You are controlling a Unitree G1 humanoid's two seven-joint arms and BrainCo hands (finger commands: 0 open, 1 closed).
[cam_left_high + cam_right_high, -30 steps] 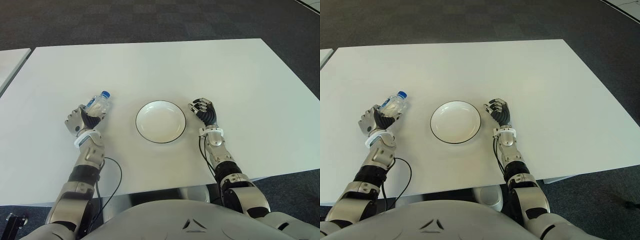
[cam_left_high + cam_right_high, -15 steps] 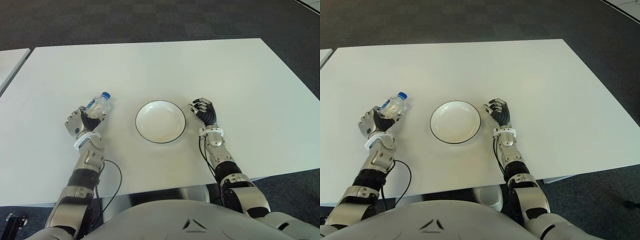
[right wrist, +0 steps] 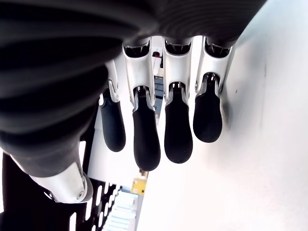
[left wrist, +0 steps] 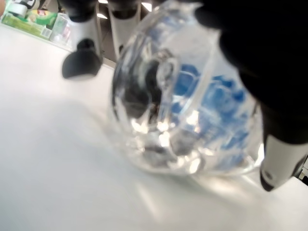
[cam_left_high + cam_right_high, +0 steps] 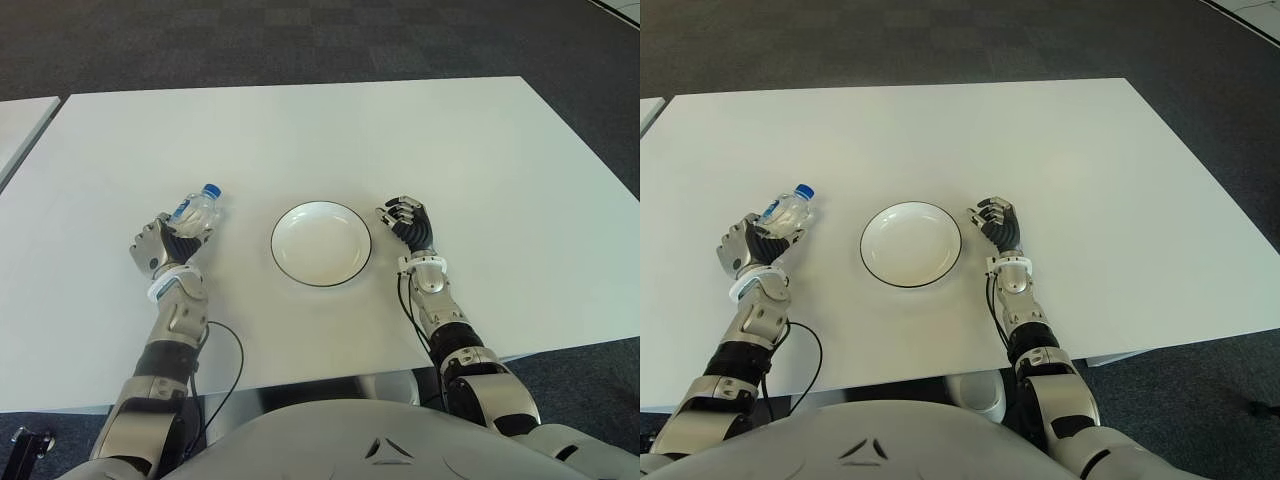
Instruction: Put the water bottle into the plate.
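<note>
A clear water bottle (image 5: 196, 211) with a blue cap and blue label lies tilted on the white table, left of the plate. My left hand (image 5: 160, 243) is shut on its lower end; in the left wrist view the bottle's base (image 4: 183, 110) fills the frame with my dark fingers over it. The white plate (image 5: 321, 243) with a dark rim sits at the table's middle front, holding nothing. My right hand (image 5: 408, 222) shows just right of the plate, fingers (image 3: 144, 139) curled loosely and holding nothing.
The white table (image 5: 330, 130) stretches far back and to both sides. A second table's corner (image 5: 18, 125) shows at the far left. Dark carpet lies beyond. A black cable (image 5: 228, 365) hangs near my left forearm.
My left hand with the bottle has shifted very slightly; the bottle stays left of the plate. The right hand has not moved.
</note>
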